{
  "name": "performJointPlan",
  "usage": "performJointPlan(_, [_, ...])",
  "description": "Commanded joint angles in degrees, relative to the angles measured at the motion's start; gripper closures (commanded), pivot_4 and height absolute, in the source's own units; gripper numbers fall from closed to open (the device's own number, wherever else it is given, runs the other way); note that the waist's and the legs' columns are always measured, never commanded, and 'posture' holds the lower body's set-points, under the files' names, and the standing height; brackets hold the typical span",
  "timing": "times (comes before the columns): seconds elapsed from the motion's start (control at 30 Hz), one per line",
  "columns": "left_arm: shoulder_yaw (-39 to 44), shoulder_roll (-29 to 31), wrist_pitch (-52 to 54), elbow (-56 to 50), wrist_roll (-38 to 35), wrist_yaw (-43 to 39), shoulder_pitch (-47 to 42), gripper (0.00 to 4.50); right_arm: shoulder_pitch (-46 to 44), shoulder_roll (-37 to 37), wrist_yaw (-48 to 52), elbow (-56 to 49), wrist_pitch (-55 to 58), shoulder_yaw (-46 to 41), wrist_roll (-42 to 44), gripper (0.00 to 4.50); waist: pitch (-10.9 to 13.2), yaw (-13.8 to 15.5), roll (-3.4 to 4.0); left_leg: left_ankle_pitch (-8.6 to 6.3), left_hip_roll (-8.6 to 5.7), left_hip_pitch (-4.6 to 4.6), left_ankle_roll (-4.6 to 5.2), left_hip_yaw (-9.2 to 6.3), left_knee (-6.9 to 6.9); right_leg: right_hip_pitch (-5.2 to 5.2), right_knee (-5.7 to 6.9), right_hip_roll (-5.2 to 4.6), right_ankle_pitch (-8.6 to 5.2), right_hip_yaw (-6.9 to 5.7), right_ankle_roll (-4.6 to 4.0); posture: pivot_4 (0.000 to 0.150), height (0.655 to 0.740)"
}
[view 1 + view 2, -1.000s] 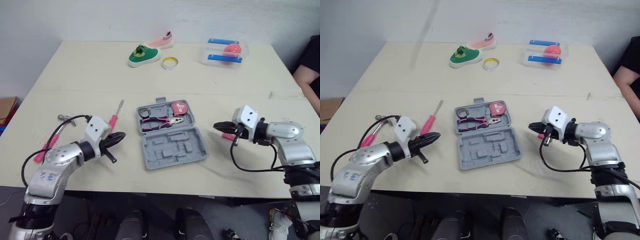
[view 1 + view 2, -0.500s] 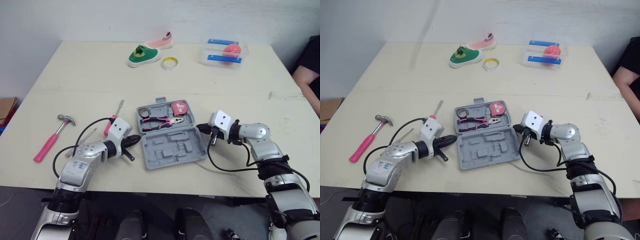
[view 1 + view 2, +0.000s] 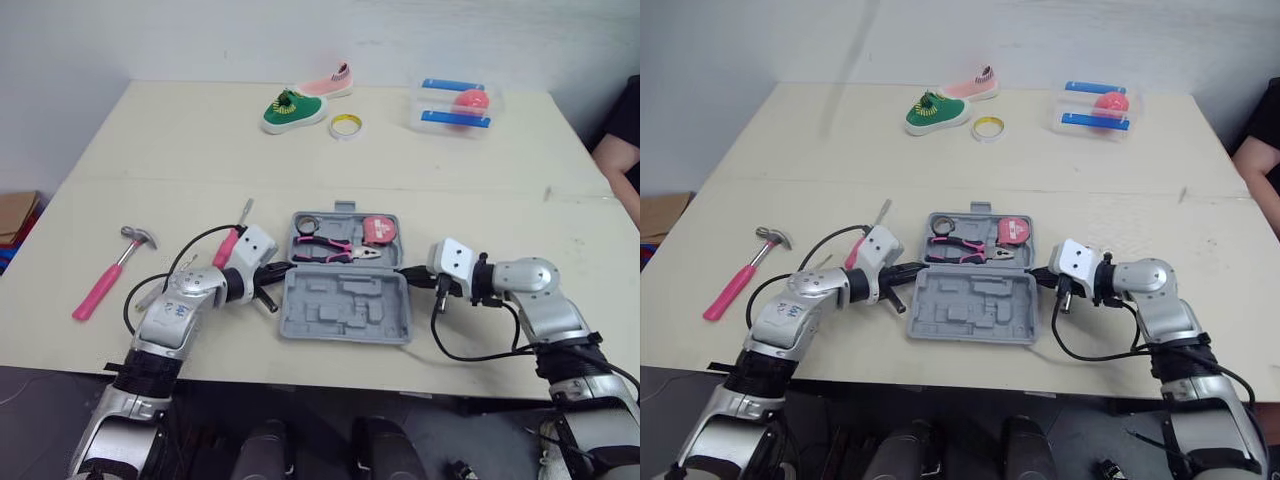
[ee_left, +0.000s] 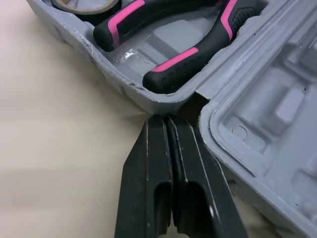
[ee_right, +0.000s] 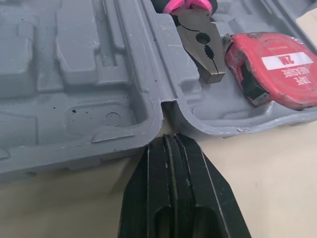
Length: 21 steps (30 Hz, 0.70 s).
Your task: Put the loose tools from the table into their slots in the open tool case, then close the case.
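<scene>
The grey tool case (image 3: 345,300) lies open mid-table. Its far half holds a tape roll (image 3: 306,223), pink-handled pliers (image 3: 335,248) and a red tape measure (image 3: 378,229); the near half shows bare moulded slots. My left gripper (image 3: 283,268) is shut, its tips touching the hinge notch at the case's left end (image 4: 193,101). My right gripper (image 3: 405,270) is shut too, its tips against the hinge notch at the right end (image 5: 163,106). A pink hammer (image 3: 108,283) and a pink screwdriver (image 3: 235,236) lie loose on the table left of the case.
At the table's far side sit a green shoe (image 3: 293,108), a pink shoe (image 3: 331,82), a yellow tape ring (image 3: 347,126) and a clear box with a pink ball (image 3: 455,105). A person's arm (image 3: 622,150) shows at the right edge.
Both grippers have closed in from the sides onto the case's two hinge ends. The case now lies squarer to the table edge. The camera has shifted a little.
</scene>
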Motion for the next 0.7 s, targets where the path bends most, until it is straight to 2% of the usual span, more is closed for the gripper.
performJointPlan(0.03, [-1.1,-0.6,0.2,-0.4,0.0,-1.8,-0.3,4.48,0.8,-0.5,-1.6,-3.4,0.8,-1.6,1.1,4.5,0.0,0.2,0.0,0.0,0.0,0.0,0.0,0.0,0.01,0.0,0.0,0.0,0.0,0.0,0.0,0.15,0.74])
performJointPlan(0.23, [0.9,0.0,-0.7,-0.9,0.9,-0.6,0.6,4.48,1.7,-1.3,-1.9,-4.6,1.3,-2.0,1.5,4.5,0.0,0.5,0.0,-0.01,0.02,0.01,0.0,0.01,0.0,-0.01,0.0,0.01,0.0,0.01,0.0,0.15,0.74])
performJointPlan(0.37, [5.8,4.3,1.5,-8.2,-3.3,-4.2,2.6,4.48,1.0,-4.2,-2.2,-4.2,0.9,-5.2,2.9,4.5,0.0,0.4,-0.02,-0.01,0.04,-0.02,0.0,0.05,-0.03,-0.08,0.01,0.01,0.0,0.03,0.0,0.15,0.74])
performJointPlan(0.47, [8.7,11.5,-2.8,-13.0,-3.6,-9.2,5.4,4.48,1.7,-8.1,1.6,-5.5,1.0,-8.9,7.0,4.5,0.0,0.5,-0.02,0.0,0.06,-0.2,-0.01,0.05,-0.02,-0.28,0.03,0.03,0.0,0.04,0.0,0.15,0.74])
performJointPlan(0.57, [14.9,16.9,-7.9,-14.0,-5.4,-13.6,10.6,4.48,4.3,-11.7,3.2,-6.0,0.9,-13.3,10.3,4.5,0.0,0.5,-0.01,-0.01,0.06,-0.22,-0.01,0.08,-0.03,-0.31,-0.01,0.01,0.0,0.05,-0.01,0.15,0.74])
performJointPlan(0.63, [22.1,18.3,-10.2,-12.3,-7.0,-13.8,15.2,4.48,7.2,-14.0,3.8,-5.6,1.7,-17.6,13.0,4.5,0.0,0.5,-0.01,-0.08,0.07,-0.17,0.01,0.09,-0.08,-0.26,-0.06,0.0,0.0,0.06,-0.01,0.15,0.74])
performJointPlan(0.7, [30.0,17.5,-16.9,-10.8,-10.5,-16.9,19.7,4.48,10.0,-15.6,4.8,-4.7,-0.3,-21.4,14.9,4.5,0.0,0.5,-0.01,-0.16,0.1,-0.19,0.06,0.11,-0.07,-0.28,-0.08,0.0,0.0,0.06,-0.01,0.15,0.74])
